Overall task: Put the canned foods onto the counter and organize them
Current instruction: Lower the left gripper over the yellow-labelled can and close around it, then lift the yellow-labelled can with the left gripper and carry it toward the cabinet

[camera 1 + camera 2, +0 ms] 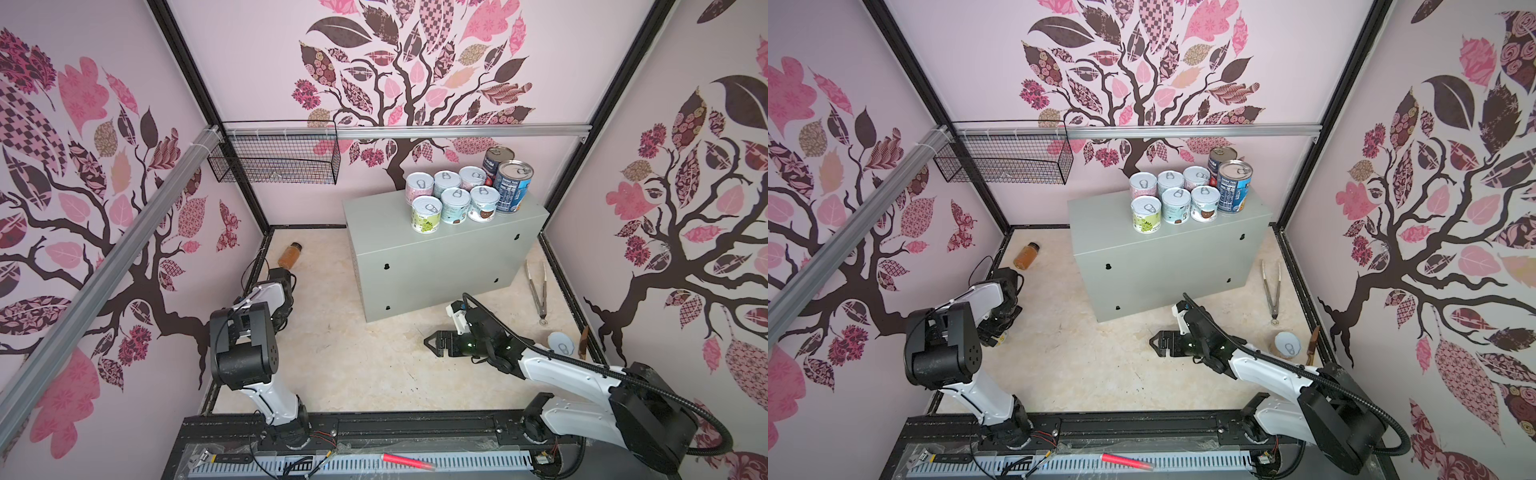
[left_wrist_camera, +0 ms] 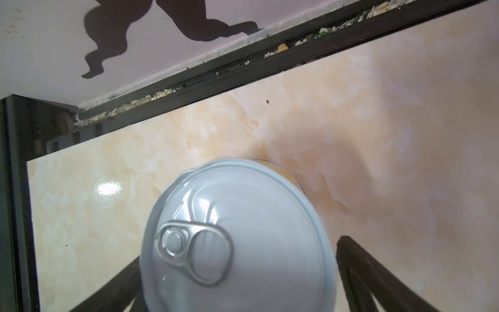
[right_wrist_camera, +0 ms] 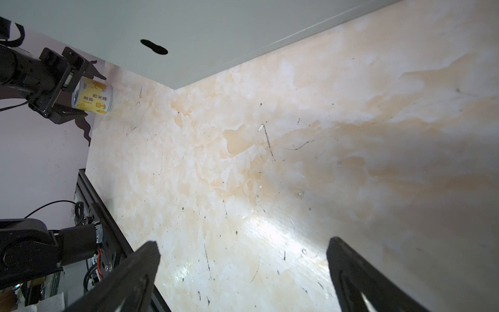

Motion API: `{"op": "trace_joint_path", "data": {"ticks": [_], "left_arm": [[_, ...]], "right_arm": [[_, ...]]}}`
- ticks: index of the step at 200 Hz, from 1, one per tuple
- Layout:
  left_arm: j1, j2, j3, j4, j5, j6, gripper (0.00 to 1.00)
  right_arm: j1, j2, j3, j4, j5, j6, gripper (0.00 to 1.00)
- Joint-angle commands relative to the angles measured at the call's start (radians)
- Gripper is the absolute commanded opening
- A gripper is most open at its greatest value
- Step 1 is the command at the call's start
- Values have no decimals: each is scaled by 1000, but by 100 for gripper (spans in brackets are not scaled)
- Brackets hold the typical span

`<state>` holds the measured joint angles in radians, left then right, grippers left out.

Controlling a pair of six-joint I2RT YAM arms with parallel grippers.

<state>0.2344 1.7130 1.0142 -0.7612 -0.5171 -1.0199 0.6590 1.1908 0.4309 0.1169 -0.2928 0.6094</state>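
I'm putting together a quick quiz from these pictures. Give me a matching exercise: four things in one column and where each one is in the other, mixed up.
Things
1. amber bottle
2. metal tongs
3. blue-label can
4. yellow-label can

Places
A. standing on top of the counter
B. between the fingers of the open left gripper
C. lying on the floor, right of the counter
D. lying on the floor, left of the counter

Pairs: 1-D, 2-C, 3-A, 4-B
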Motion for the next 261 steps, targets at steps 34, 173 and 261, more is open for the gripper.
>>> {"op": "trace_joint_path", "data": {"ticks": [34,173,261], "left_arm": [[54,22,35,40,115,71,94],[-321,-161,10,-31,106,257,70],[-762,-146,-18,-48,68,196,71]], "right_arm": [[2,23,11,2,0,-1,100],[1,-91,28,-73,68,-47,100],[-1,-227,10,-163,110,-59,100]]}}
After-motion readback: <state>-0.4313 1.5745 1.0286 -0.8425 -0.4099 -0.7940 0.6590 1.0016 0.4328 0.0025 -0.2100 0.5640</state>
